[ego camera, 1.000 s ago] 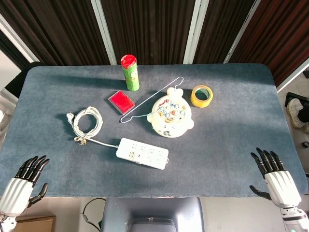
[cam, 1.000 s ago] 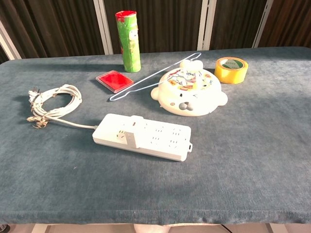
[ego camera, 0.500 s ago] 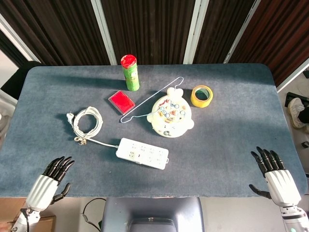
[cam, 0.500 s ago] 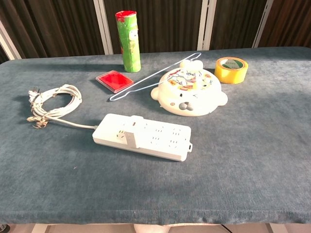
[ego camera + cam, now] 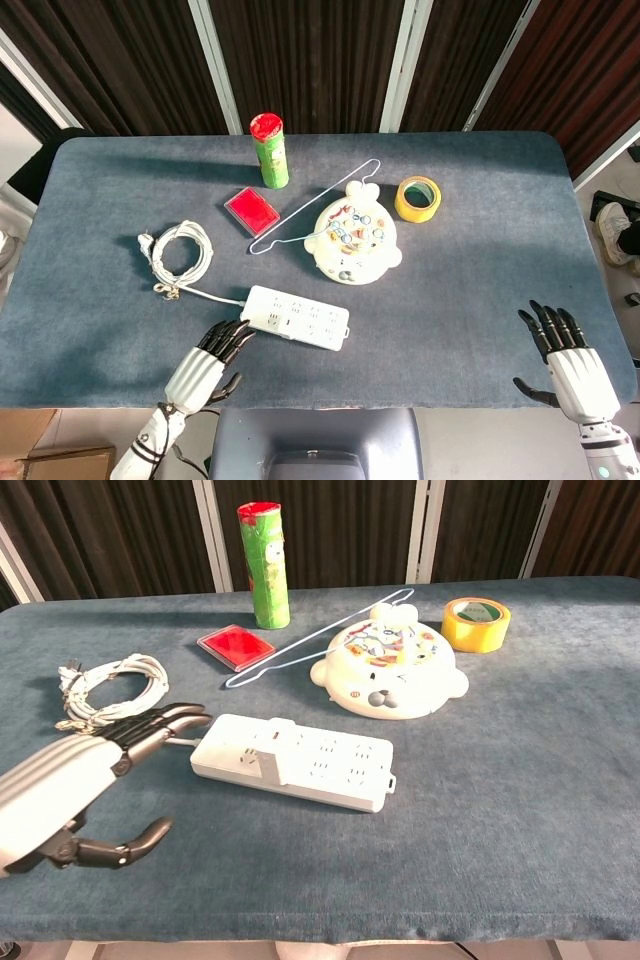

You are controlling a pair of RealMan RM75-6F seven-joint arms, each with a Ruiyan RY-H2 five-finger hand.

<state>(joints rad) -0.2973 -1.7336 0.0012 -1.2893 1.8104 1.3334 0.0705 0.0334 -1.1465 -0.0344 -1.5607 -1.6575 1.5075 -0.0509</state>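
Reaching left hand (image 5: 207, 362) — power strip (image 5: 295, 317) beside

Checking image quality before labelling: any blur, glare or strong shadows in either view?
Head view: sharp, even light, soft shadow beside the green can. Chest view: the left hand looms large and slightly soft; the power strip is crisp; no glare.

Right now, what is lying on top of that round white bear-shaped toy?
A thin white wire hanger lies slanted across the toy's left edge, one corner reaching past the ears. The toy's top also carries colourful little pieces. Whatever lies under the toy is hidden.
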